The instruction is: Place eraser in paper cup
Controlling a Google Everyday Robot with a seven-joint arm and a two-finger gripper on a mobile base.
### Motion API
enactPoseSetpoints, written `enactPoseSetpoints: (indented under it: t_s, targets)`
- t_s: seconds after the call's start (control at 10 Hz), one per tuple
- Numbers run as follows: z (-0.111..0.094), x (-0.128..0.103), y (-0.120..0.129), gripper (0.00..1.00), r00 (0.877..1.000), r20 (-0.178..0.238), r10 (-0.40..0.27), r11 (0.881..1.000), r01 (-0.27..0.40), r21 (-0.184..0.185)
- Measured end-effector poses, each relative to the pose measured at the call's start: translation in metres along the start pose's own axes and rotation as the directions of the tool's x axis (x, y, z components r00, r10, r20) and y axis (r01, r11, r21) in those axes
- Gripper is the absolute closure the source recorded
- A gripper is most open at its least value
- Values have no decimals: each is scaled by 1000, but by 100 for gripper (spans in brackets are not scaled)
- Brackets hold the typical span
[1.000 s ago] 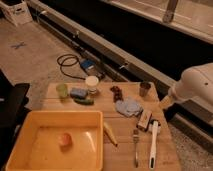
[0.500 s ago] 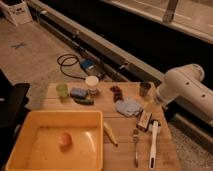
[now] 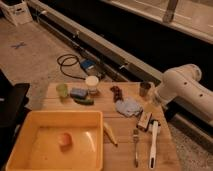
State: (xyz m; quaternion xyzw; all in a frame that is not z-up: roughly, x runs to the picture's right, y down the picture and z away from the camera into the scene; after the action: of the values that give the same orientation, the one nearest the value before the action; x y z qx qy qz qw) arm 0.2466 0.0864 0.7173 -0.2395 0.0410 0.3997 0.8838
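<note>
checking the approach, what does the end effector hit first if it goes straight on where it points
The end effector, over the table's right side, points down. It would probably meet the eraser first; depth is unclear, so it could land just behind it.

Gripper point(image 3: 151, 106) near eraser point(image 3: 145, 120) — paper cup point(image 3: 92, 84) well apart.

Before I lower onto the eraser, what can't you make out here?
Claw, above the eraser on the table's right side: mostly hidden by the arm, camera view.
Arm: base cut off by the right edge.
Paper cup: contents, too small and blurred.
Orange lump in the yellow bin: too blurred to name.
</note>
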Motion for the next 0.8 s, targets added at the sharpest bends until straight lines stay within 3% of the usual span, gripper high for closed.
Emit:
enactPoseSetpoints:
  t_s: [0.2,0.3,0.5,0.8]
  targets:
    - [12,-2,0,37,999,-53,0,999,2,43]
    - [25,-3,1,37,997,-70,14,999,-11,43]
    - [40,-2,-1,37,995,-86,51,998,-49,27]
    - [69,-1,-3,37,987,-116,111,993,-115,-27]
